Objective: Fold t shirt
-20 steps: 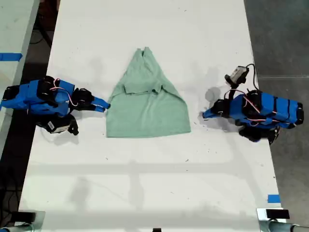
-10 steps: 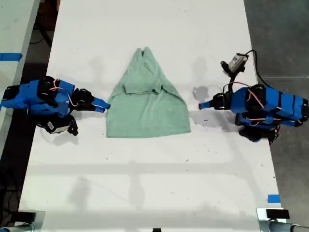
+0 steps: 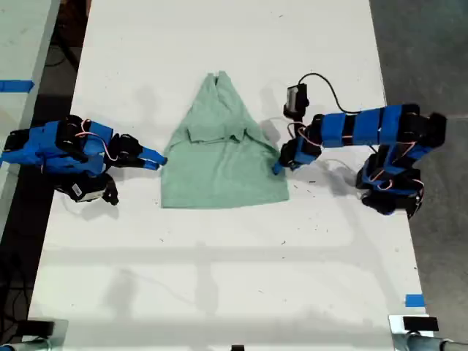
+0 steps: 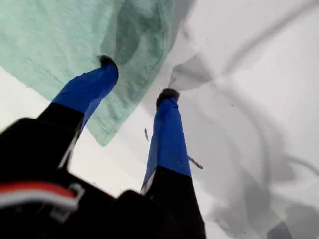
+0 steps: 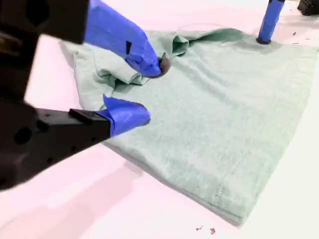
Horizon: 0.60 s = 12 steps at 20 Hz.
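Right now the t shirt (image 3: 221,152) lies flat at the middle of the white table (image 3: 219,278) in the exterior view, narrow end toward the top of the frame, wide hem toward the bottom, with one fold already creased across its upper half.

My first gripper (image 3: 278,165) reaches in from the exterior view's right and sits at the shirt's right edge. Its wrist view shows the jaws parted, one fingertip (image 4: 106,62) over the cloth and the other off it on the table, holding nothing. Straddling the edge like that looks like the set-up for pinching the side and drawing it across.

My second gripper (image 3: 156,159) rests at the shirt's edge on the exterior view's left. Its jaws are also apart and empty, just beside a bunched bit of fabric, likely placed to pinch or pin that side.
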Each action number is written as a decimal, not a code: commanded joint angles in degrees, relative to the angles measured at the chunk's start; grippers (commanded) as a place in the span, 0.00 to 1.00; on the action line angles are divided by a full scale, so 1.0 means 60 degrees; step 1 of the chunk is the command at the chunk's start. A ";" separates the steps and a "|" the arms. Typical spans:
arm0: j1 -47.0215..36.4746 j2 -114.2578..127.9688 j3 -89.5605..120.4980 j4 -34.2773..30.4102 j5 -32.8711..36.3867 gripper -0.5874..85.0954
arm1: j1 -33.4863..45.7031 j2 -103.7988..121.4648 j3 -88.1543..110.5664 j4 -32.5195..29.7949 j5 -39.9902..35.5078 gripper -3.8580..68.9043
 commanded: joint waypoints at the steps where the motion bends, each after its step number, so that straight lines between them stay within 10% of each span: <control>1: 0.0073 0.0059 0.0088 -0.0044 0.0073 0.14 | -0.0059 -0.1011 -0.0908 -0.0205 0.0220 0.30; 3: 0.0073 0.0059 0.0088 -0.0044 0.0073 0.14 | -0.0088 -0.1245 -0.0894 -0.0220 0.0117 0.06; 12: 0.0073 0.0059 0.0088 -0.0044 0.0073 0.14 | -0.0923 -0.0469 -0.4395 0.0337 -0.0937 0.07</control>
